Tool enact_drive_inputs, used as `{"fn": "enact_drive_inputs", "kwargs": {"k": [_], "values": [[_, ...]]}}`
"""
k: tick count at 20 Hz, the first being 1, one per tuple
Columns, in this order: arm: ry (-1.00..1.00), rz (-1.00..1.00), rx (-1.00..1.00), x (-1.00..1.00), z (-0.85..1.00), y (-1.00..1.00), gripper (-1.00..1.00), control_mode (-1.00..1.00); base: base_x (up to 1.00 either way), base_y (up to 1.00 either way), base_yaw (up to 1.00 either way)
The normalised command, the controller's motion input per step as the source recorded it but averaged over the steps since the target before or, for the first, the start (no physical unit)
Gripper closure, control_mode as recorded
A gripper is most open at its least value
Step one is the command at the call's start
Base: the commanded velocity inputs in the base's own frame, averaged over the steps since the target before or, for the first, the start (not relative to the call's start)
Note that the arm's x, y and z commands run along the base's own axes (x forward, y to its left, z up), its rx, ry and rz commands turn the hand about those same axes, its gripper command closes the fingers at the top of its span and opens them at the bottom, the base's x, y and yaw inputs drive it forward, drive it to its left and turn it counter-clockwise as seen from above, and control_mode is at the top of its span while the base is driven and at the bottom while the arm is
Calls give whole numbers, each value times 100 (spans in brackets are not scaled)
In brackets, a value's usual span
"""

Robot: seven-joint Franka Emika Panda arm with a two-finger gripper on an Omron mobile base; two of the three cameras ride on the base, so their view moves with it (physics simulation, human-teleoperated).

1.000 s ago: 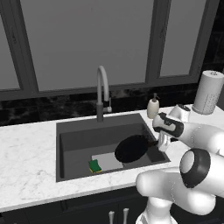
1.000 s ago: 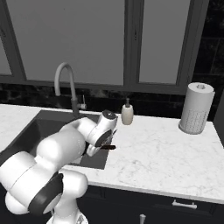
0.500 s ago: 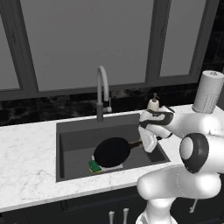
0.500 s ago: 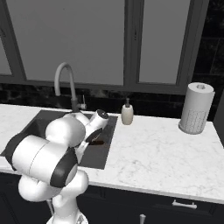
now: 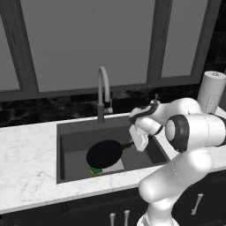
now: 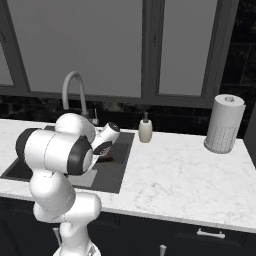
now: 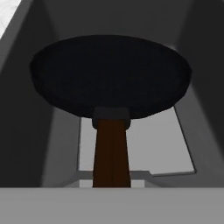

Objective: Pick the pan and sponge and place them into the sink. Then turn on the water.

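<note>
The black pan (image 5: 104, 153) hangs level inside the dark grey sink (image 5: 70, 143), over the left half of its floor. My gripper (image 5: 137, 142) is shut partway along its reddish-brown handle (image 5: 128, 144), just right of the pan. Under the pan's front edge, a corner of the green and yellow sponge (image 5: 95, 171) peeks out on the sink floor. In the hand view, the pan (image 7: 111, 76) and its handle (image 7: 111, 153) stretch away over the floor's lighter grey patch (image 7: 173, 144). No water runs from the faucet (image 5: 103, 88).
A soap dispenser (image 6: 145, 131) stands behind the sink's right corner. A paper towel roll (image 6: 223, 125) stands far right on the white marble counter (image 6: 170, 170). My own arm bulks over the sink's right rim. A dark backsplash and windows lie behind.
The arm has swung the pan leftward, from the sink's right side across the basin. The pan now covers most of the sponge. The grip on the handle stayed shut.
</note>
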Motion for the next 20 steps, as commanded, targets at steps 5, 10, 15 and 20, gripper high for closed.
{"fn": "enact_drive_inputs", "kwargs": {"k": [5,10,15,20], "values": [[-3,-11,0,3,-53,10,100,-100,0,0,0],[-13,-6,0,0,-43,20,100,-100,0,0,0],[-7,-5,0,0,-57,28,100,-100,0,0,0],[-4,-7,-5,5,-64,37,100,-100,0,0,0]]}}
